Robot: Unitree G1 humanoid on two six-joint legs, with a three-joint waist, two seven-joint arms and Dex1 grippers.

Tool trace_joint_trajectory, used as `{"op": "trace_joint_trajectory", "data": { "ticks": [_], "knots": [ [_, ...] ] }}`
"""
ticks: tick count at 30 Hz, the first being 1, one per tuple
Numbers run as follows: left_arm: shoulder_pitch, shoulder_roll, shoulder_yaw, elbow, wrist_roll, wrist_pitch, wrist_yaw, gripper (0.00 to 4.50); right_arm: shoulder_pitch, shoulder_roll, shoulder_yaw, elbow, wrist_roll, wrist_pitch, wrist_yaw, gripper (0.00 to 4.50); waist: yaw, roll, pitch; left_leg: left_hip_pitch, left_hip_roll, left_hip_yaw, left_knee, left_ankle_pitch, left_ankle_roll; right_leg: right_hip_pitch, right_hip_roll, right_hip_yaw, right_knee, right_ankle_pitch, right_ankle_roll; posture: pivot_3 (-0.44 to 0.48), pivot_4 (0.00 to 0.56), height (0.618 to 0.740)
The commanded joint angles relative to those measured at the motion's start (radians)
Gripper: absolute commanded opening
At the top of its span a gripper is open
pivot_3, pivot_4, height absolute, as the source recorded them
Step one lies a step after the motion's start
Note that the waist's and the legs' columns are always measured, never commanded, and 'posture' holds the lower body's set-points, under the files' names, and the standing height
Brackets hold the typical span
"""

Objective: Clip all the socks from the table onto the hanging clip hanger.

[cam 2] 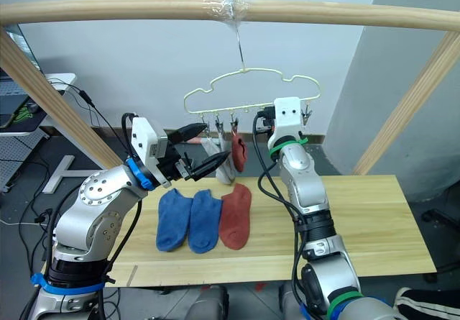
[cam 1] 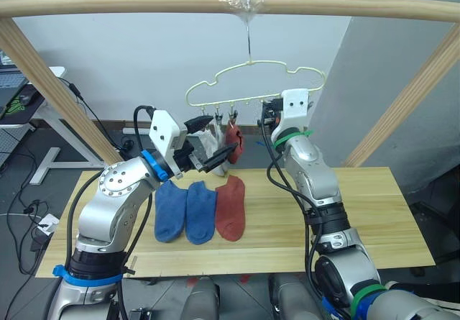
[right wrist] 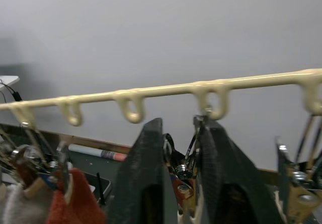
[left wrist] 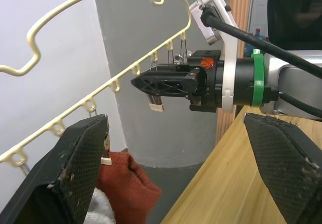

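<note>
Pale yellow-green wire forms the clip hanger (cam 1: 253,83), which hangs by its hook from the wooden pole (cam 1: 144,3) above the table's (cam 1: 374,212) far edge. A rust-red sock (cam 1: 233,140) and two light grey socks (cam 1: 210,144) already hang from its clips.

Three socks lie flat on the table just left of its middle, their long axes running from near edge to far edge: two blue socks (cam 1: 185,211) side by side and touching, with a second rust-red sock (cam 1: 231,206) just to their right.

The right gripper (right wrist: 186,148) is raised at the hanger's rail, its fingers closed around one dark metal clip (right wrist: 185,171), apparently squeezing it. The left gripper (cam 2: 194,151) is held up beside the hanging socks with its fingers spread wide and nothing between them.

The socks on the table lie below the left gripper and nearer that arm, so the left looks better placed to drop down, take one by its far end and lift it rightward to the held clip.
</note>
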Motion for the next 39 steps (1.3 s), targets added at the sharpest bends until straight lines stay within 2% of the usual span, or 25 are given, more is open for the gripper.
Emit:
{"op": "trace_joint_trajectory", "data": {
  "ticks": [1,7,9,12,14,18,22,26,34,37,39],
  "knots": [
    [0.000,-0.001,0.020,-0.050,-0.014,-0.005,0.001,4.50,-0.018,-0.003,-0.011,-0.019,0.006,-0.019,-0.003,0.02,0.000,0.000,0.000,0.000,0.000,0.000,0.000,0.000,0.000,0.000,0.000,0.000,0.000,0.000,0.000,0.107,0.170,0.740],
    [0.046,-0.006,0.011,-0.045,-0.017,0.046,0.028,4.50,-0.006,-0.024,-0.031,-0.045,0.023,0.005,0.012,0.01,0.000,0.000,0.000,0.000,0.000,0.000,0.000,0.000,0.000,0.000,0.000,0.000,0.000,0.000,0.000,0.095,0.177,0.740],
    [0.087,-0.040,0.011,0.000,-0.012,0.101,0.090,4.50,-0.006,-0.046,-0.032,-0.060,0.039,0.038,0.045,0.01,0.000,0.000,0.000,0.000,0.000,0.000,0.000,0.000,0.000,0.000,0.000,0.000,0.000,0.000,0.000,0.095,0.177,0.740],
    [0.147,-0.090,-0.039,0.084,0.068,0.082,0.141,4.50,-0.004,-0.094,0.003,-0.091,0.061,0.101,0.144,0.01,-0.001,0.000,0.000,0.000,0.000,0.000,0.000,0.000,0.000,0.001,0.000,0.000,0.000,0.000,0.000,0.067,0.183,0.740],
    [0.163,-0.111,-0.060,0.114,0.092,0.074,0.145,4.50,0.000,-0.107,0.010,-0.107,0.065,0.120,0.162,0.01,-0.001,0.000,0.000,0.001,0.000,0.000,0.000,0.000,0.000,0.001,0.000,0.000,0.000,0.000,0.000,0.052,0.185,0.740],
    [0.173,-0.172,-0.173,0.237,0.215,-0.021,0.160,4.50,0.013,-0.131,0.012,-0.143,0.073,0.155,0.194,0.01,-0.001,0.000,0.000,0.000,0.000,0.000,0.000,0.000,0.000,0.001,0.000,0.000,0.000,0.000,0.000,0.037,0.188,0.740],
    [0.100,-0.260,-0.229,0.449,0.313,-0.070,0.221,4.50,0.019,-0.136,0.012,-0.170,0.072,0.183,0.186,0.01,-0.001,0.000,0.000,0.000,0.000,0.000,0.001,0.000,0.000,0.000,0.000,0.000,0.000,0.000,0.001,0.029,0.190,0.740],
    [0.023,-0.310,-0.246,0.643,0.390,-0.122,0.273,4.50,0.024,-0.133,0.016,-0.186,0.069,0.199,0.178,0.01,-0.004,0.000,0.000,0.000,0.000,0.000,0.001,0.000,0.000,0.001,0.000,0.000,0.000,0.000,0.001,0.009,0.191,0.740],
    [-0.055,-0.321,-0.280,0.882,0.498,-0.194,0.256,4.50,0.035,-0.143,0.011,-0.217,0.063,0.225,0.170,0.01,-0.014,0.000,0.000,0.000,0.000,0.000,0.001,0.000,0.000,0.000,0.000,0.000,0.000,0.001,0.001,-0.013,0.193,0.740],
    [-0.052,-0.317,-0.275,0.909,0.496,-0.173,0.218,3.92,0.036,-0.143,0.009,-0.223,0.062,0.231,0.165,0.00,-0.018,0.000,0.000,0.000,-0.001,0.000,0.001,0.000,0.000,0.001,0.000,0.000,0.000,0.000,0.002,-0.024,0.196,0.740],
    [-0.052,-0.317,-0.269,0.916,0.497,-0.181,0.215,3.30,0.036,-0.139,0.003,-0.226,0.065,0.237,0.157,0.00,-0.020,0.000,0.000,0.001,-0.001,0.000,0.001,0.000,0.000,0.001,0.000,0.000,0.000,0.000,0.003,-0.033,0.197,0.740]
  ]
}}
